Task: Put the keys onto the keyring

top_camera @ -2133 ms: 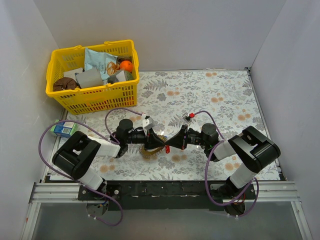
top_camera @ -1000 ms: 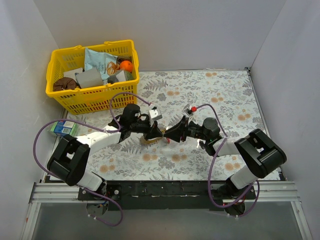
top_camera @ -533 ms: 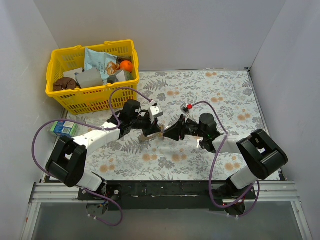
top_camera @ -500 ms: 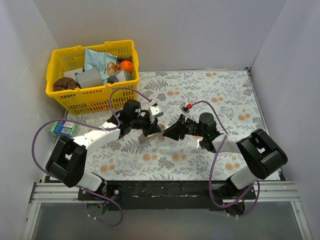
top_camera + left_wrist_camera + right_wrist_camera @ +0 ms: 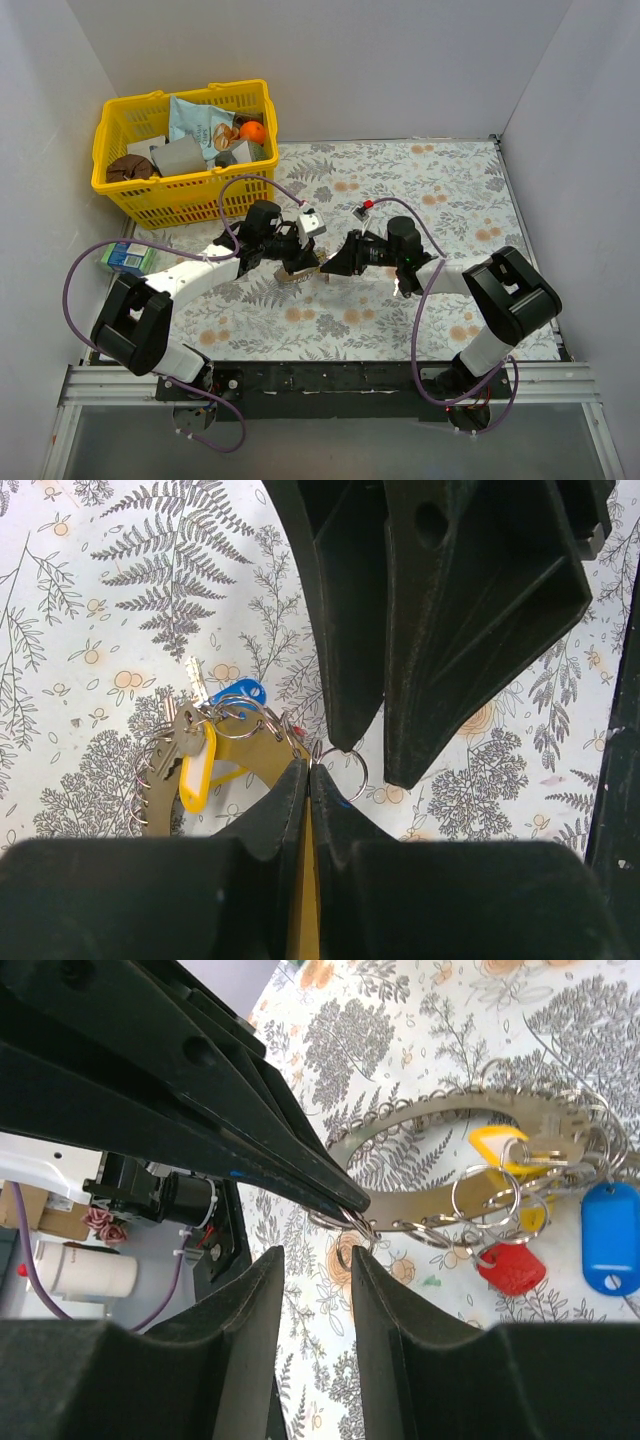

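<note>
Keyring [image 5: 420, 1222]: centre of top view, rim pinched shut between left gripper [image 5: 308, 772] tips.
Keys [image 5: 609, 1235]: blue, red, yellow, hanging on it, right of right-wrist frame.
Right gripper [image 5: 315, 1252]: narrow gap, tips just beside rim.

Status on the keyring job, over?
Left pincer shut on keyring rim. Right pincer open at its edge. Three coloured keys already on. Nothing blocking.

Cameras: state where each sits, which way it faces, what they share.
Top external: above, behind the bases, looking down on the table; both arms show.
Left wrist: on the left arm, looking along the left gripper at the keyring.
Right wrist: on the right arm, looking past the right gripper at the keyring.
Shared: both wrist views show the keyring and the opposite gripper.
</note>
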Robot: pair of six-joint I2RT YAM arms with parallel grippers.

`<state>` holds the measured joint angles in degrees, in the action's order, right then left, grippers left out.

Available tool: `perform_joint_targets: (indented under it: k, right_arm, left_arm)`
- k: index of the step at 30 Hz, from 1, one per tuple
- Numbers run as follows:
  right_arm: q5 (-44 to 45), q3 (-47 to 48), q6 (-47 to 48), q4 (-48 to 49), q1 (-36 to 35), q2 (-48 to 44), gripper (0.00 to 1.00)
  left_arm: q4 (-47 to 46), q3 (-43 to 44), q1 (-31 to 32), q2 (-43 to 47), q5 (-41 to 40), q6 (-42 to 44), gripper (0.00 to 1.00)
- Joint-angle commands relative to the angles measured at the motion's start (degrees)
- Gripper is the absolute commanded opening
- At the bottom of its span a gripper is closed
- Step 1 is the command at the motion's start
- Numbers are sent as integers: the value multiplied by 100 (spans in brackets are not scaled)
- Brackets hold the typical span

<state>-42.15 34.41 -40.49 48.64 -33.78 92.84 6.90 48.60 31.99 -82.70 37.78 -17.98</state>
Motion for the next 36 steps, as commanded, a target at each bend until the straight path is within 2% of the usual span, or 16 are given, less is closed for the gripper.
perform_joint_targets:
  k: [1, 7, 23, 27, 36]
  right_arm:
    - [84, 154, -205, -293, -15, -239, 40]
    - [479, 66, -178, -715, -15, -600, 40]
    - [831, -224, -873, -690, -15, -556, 41]
    - [787, -242, -1057, -496, -15, -416, 41]
    - [603, -400, -1716, 602, -15, 32, 35]
  left_arm:
    - [-100, 167, -26, 315, -43, -21, 0]
    - [-294, 97, -17, 298, -78, -223, 0]
    - [-452, 88, -26, 272, -95, -320, 0]
    - [-496, 80, -26, 263, -51, -356, 0]
    - [-540, 62, -17, 254, 27, -373, 0]
